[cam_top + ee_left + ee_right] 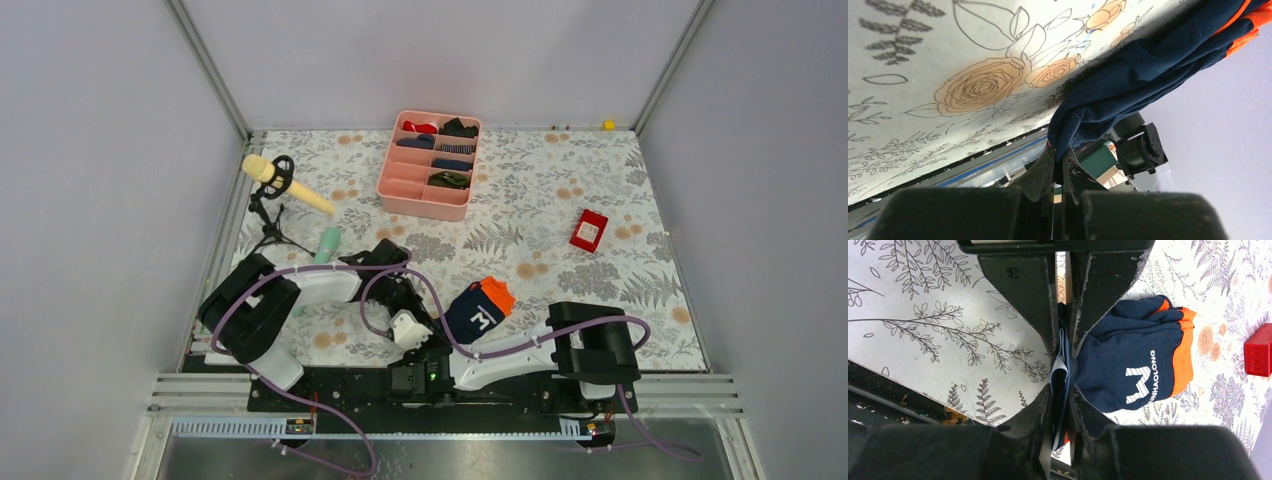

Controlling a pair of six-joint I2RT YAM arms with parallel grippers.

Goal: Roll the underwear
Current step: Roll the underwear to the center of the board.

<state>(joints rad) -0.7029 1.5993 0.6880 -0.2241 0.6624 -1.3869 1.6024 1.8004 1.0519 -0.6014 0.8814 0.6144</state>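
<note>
The underwear (480,308) is a bunched navy cloth with an orange waistband, lying on the floral mat near the front edge. In the right wrist view (1133,360) it shows a white logo. My left gripper (1059,152) is shut on its navy near-left edge. My right gripper (1062,387) is shut on the same folded edge, facing the left gripper's fingers (1023,295), which pinch the cloth from the opposite side. In the top view both grippers, left (430,335) and right (443,350), meet at the garment's near-left end.
A pink tray (400,190) with several small rolled garments stands at the back centre. A red block (589,230) lies to the right. A yellow microphone on a small tripod (285,183) and a mint cylinder (328,243) stand at the left. The table's front rail is just below the grippers.
</note>
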